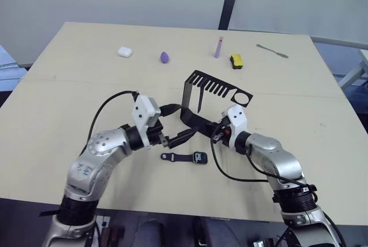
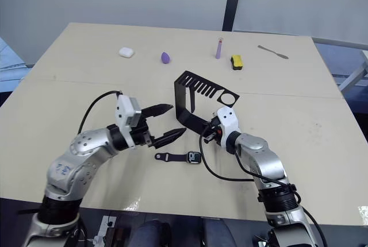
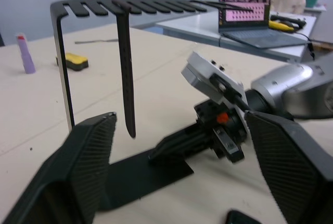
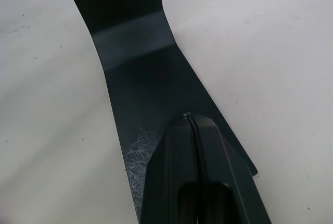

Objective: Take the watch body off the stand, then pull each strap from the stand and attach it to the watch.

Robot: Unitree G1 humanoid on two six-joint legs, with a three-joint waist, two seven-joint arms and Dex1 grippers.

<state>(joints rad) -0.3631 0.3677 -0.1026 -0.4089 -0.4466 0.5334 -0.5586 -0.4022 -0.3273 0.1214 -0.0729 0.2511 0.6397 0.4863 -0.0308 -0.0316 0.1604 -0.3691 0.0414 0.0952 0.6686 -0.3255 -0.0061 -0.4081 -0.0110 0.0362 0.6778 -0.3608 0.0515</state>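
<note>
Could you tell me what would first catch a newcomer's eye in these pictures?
The black stand mid-table, one strap hanging from its slotted top. The right gripper, jaws shut, presses on its flat foot, while the left gripper moves in, open, toward the hanging strap. In front lies the watch with one strap already attached.

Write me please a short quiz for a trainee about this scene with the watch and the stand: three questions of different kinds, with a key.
1. True or false: the left gripper is open.
2. Fill in: one strap hangs from the ___ of the stand.
3. Where is the watch body?
A) in the stand's round hole
B) lying on the table, with the other strap joined to it
C) held in the right gripper

Key: 1 true; 2 top plate (it hangs from a comb slot); 3 B.
</note>
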